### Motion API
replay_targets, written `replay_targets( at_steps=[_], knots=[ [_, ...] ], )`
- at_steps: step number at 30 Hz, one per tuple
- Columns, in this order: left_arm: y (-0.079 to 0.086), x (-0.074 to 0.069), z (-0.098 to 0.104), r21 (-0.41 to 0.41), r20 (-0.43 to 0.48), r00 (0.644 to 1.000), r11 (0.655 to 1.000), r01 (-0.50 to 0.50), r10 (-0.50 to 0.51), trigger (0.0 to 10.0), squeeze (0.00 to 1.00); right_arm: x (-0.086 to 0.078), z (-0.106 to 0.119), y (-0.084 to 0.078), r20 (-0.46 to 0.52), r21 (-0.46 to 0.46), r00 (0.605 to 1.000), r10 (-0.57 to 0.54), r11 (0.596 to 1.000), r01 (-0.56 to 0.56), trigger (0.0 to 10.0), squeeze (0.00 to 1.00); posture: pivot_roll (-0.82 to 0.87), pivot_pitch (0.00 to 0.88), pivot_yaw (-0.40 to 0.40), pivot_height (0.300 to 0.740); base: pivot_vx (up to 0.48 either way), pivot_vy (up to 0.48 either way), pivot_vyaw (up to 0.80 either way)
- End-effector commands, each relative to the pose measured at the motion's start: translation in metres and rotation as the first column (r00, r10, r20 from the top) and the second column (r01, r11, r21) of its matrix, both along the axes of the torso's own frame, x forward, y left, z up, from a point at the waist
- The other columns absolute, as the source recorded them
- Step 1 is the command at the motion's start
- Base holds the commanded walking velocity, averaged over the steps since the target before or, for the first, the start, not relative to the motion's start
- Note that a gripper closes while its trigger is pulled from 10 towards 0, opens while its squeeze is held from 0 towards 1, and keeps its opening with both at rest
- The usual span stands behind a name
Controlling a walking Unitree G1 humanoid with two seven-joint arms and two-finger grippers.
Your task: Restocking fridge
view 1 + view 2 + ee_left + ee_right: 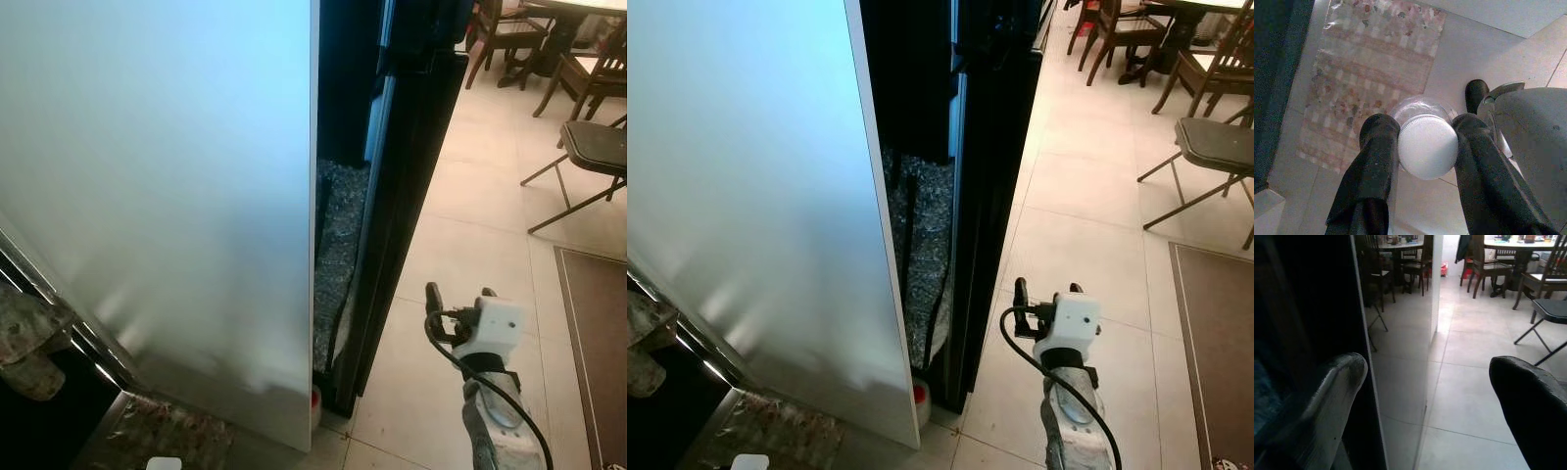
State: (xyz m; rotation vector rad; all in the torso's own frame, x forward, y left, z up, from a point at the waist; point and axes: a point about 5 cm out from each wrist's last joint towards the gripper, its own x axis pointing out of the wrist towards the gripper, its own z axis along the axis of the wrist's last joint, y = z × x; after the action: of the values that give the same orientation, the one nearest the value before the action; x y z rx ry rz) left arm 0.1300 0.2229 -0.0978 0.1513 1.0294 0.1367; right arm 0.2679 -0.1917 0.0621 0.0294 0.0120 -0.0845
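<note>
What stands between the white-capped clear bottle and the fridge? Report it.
The broad white panel stands between the white-capped clear bottle, shut in the left gripper, and the narrow dark gap beside the glossy black door.

A clear bottle (1422,110) with a white cap (1427,146) sits clamped between the left tool (1425,142) fingers; the fridge door (157,196) stands open left of the right tool (458,294)

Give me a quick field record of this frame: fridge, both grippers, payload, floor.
fridge: white door seen face-on, dark gap beside it
left gripper: jaws shut on white-capped bottle, above a patterned mat
right gripper: jaws open, nothing between them, raised near the black fridge side
floor: pale tiles, folding chair, dining chairs beyond
</note>
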Motion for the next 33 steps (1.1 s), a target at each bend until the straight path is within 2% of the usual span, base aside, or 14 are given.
replay_targets(
  at_steps=[1, 10, 26, 33],
  knots=[
    [0.0006, -0.0051, -0.0015, 0.005, -0.011, 1.0, 1.0, 0.007, -0.007, 10.0, 0.0, 0.0046, 0.0084, 0.0028, 0.028, -0.004, 1.0, 0.01, 1.0, -0.009, 10.0, 0.0, 0.06, 0.013, 0.025, 0.74, 0.0, 0.0, 0.0],
    [0.0015, -0.0043, -0.001, 0.007, -0.006, 1.0, 1.0, -0.003, 0.004, 10.0, 0.0, 0.006, 0.0099, 0.0042, 0.031, 0.001, 1.0, -0.001, 1.0, 0.001, 10.0, 0.0, 0.07, 0.068, 0.029, 0.74, 0.0, 0.029, 0.0],
    [0.003, -0.005, -0.0008, 0.008, -0.006, 1.0, 1.0, -0.002, 0.002, 10.0, 0.0, 0.0068, 0.0096, 0.0062, 0.028, 0.014, 0.999, -0.015, 1.0, 0.015, 10.0, 0.0, 0.07, 0.083, 0.04, 0.74, 0.0, 0.256, 0.0],
    [0.0033, -0.0045, -0.0004, 0.006, 0.0, 1.0, 1.0, 0.005, -0.005, 10.0, 0.0, 0.0049, 0.0094, 0.0042, 0.031, 0.014, 0.999, -0.04, 0.999, 0.039, 10.0, 0.0, 0.07, 0.085, 0.042, 0.74, 0.0, 0.0, 0.0]
  ],
)
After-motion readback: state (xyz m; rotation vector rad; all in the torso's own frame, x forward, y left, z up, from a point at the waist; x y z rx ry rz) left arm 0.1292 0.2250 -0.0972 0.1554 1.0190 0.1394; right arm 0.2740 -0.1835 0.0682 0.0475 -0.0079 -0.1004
